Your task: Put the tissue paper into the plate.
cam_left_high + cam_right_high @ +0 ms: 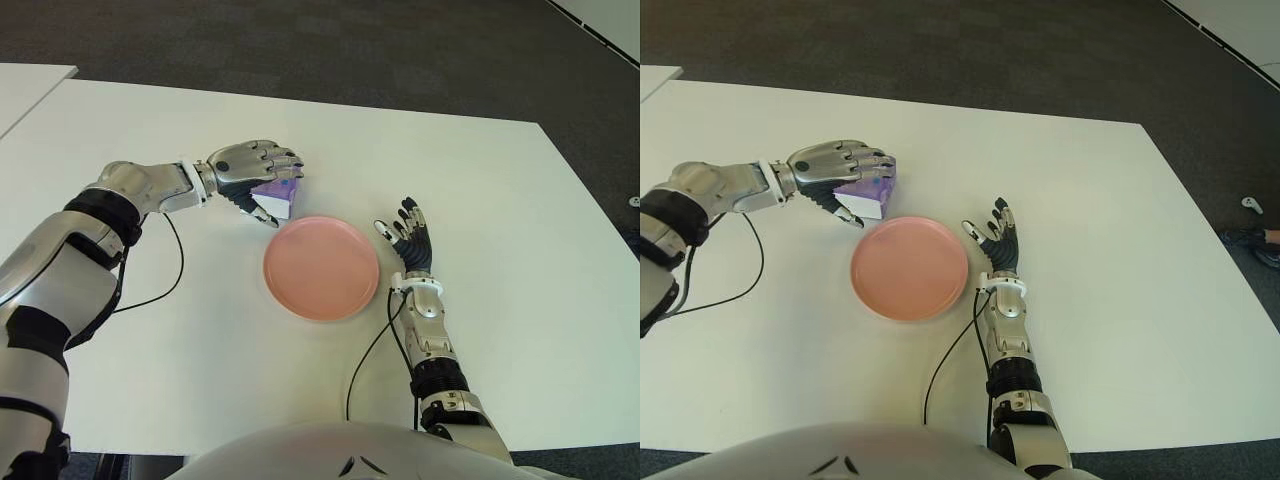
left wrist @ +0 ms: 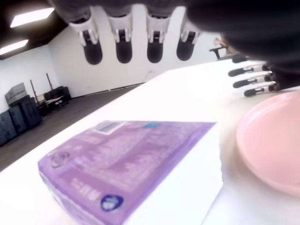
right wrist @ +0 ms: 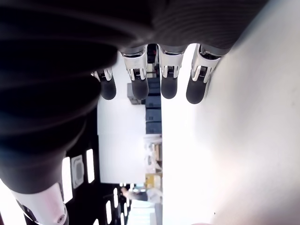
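Indoors, white table [image 1: 500, 200], dark carpet beyond, left hand [image 1: 255, 165] arched untouching over tissue pack [image 1: 278, 197], right hand [image 1: 408, 238] splayed beside pink plate [image 1: 321, 267]

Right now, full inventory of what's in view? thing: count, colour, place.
tissue paper pack: 1, purple and white, on the table just beyond the plate's far-left edge, under the left hand's fingers
plate: 1, pink, mid-table, nothing in it
table: 1, white, fills most of both eye views
second table: 1, white, corner at far left
floor: dark grey carpet beyond the table
cables: at least 3, black, trailing from both wrists
left hand: over the pack, fingers not closed in the left wrist view
right hand: fingers spread, holds nothing, right of the plate
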Tool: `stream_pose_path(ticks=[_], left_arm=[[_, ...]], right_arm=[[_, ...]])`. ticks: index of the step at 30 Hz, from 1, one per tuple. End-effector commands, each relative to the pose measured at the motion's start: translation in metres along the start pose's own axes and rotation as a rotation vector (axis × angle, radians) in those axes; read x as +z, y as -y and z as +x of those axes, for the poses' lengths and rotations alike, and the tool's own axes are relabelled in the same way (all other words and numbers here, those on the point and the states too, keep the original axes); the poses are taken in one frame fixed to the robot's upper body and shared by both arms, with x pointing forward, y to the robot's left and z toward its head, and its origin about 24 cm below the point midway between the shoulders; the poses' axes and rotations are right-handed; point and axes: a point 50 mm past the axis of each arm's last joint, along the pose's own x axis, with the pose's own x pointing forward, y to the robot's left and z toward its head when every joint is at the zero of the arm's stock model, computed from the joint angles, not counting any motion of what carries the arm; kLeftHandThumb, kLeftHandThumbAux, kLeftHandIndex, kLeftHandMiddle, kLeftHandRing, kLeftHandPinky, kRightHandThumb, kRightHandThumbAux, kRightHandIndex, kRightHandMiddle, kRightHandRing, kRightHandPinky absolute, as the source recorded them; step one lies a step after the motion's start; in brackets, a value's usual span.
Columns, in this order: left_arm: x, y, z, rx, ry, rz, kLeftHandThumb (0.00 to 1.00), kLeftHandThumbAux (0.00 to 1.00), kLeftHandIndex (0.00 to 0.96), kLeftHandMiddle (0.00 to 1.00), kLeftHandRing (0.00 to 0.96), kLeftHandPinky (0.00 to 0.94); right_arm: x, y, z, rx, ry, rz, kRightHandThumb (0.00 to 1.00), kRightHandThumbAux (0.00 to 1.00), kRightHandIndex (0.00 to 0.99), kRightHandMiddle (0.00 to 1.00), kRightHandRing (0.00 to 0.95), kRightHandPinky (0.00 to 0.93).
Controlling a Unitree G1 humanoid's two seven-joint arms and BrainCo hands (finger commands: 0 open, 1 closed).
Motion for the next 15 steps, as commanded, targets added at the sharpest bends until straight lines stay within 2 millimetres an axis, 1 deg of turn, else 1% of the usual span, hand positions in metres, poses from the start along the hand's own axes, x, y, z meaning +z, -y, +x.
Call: stream_pose_path(ticks=[1,7,12,15], left_arm=[[-0.0008,-0.0001,0.0018,-0.074,0.055,0.072,0.363,0.159,0.0,0.0,0.0,0.0],[-0.0035,-0.0018,0.0056,-0.141,0.073,0.129,0.36,0.169,0.0,0.0,0.0,0.0],[-0.0051,-0.0023,0.0066,-0.153,0.066,0.129,0.307,0.196,0.0,0.0,0.0,0.0],[-0.0045,0.0019,0.0048,-0.157,0.062,0.125,0.279,0.208,0.0,0.0,0.0,0.0]], right_arm=[[-0.0241,0.0024,-0.0107,-0.012,-0.125,-0.004,0.133,0.736,0.039,0.063,0.055,0.096],[-0.0247,0.0016,-0.0091,-0.011,-0.126,0.0,0.144,0.727,0.043,0.066,0.057,0.1],[-0.0248,0.0011,-0.0082,-0.008,-0.123,0.004,0.159,0.727,0.048,0.07,0.059,0.095],[-0.0246,0.001,-0.008,-0.008,-0.119,0.009,0.162,0.729,0.048,0.07,0.058,0.093]])
